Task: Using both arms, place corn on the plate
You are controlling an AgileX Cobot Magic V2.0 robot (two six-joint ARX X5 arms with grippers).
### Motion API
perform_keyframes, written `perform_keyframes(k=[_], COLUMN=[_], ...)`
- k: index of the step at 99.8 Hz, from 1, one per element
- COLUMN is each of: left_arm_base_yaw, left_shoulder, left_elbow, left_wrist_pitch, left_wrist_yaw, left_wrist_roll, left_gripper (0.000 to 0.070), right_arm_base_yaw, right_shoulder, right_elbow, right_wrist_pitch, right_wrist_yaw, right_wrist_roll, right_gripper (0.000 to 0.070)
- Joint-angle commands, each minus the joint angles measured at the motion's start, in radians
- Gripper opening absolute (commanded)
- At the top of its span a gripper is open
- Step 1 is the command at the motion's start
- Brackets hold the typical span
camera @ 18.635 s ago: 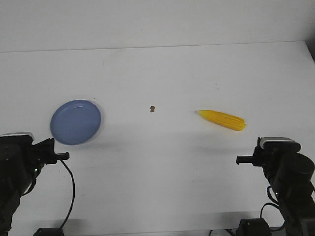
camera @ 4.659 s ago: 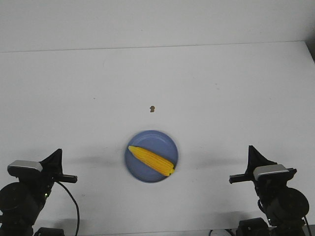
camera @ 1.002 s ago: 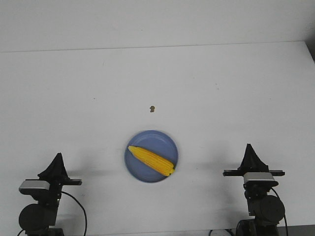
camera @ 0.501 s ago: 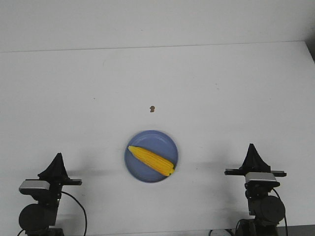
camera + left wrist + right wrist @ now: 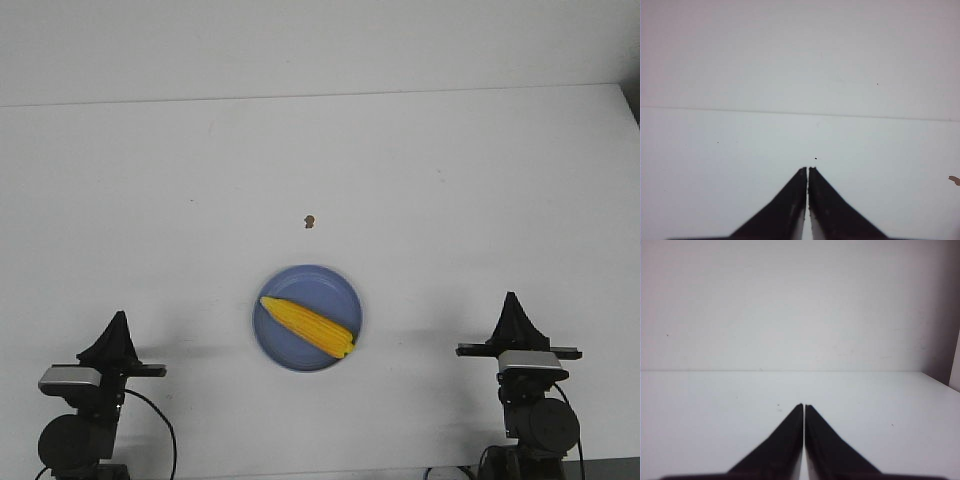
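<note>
Corn on plate; both my grippers empty, jaws together.

The corn (image 5: 307, 326) lies inside the plate (image 5: 335, 290), slantwise, its pointed end toward ten o'clock and its blunt end toward four o'clock, reaching the rim there. The plate sits on the white table (image 5: 450, 180) near the front edge, between my two arms. My left gripper (image 5: 118, 328) stands at the plate's eight o'clock, well apart from it; my right gripper (image 5: 512, 310) stands at its four o'clock, likewise well apart. Both wrist views confirm my jaws pressed together with only a hairline between them, holding nothing. A small brown speck (image 5: 310, 221) rests on the table at the plate's twelve o'clock, clear of the rim.
</note>
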Motion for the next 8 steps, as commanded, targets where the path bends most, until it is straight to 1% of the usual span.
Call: perform_keyframes(k=[1, 8], left_arm_base_yaw=[0.000, 0.000], left_shoulder=[-0.001, -0.001], left_elbow=[-0.019, -0.019], left_wrist_pitch=[0.013, 0.013], left_wrist_yaw=[0.003, 0.003], left_wrist_roll=[-0.002, -0.002], left_gripper=[0.0013, 0.0013], right_arm_base_yaw=[-0.003, -0.003], right_shoulder=[-0.002, -0.002], right_elbow=[-0.002, -0.002], right_wrist_pitch=[0.012, 0.012], right_wrist_yaw=[0.000, 0.000], right_wrist_roll=[0.010, 0.010], right_gripper=[0.0013, 0.0013])
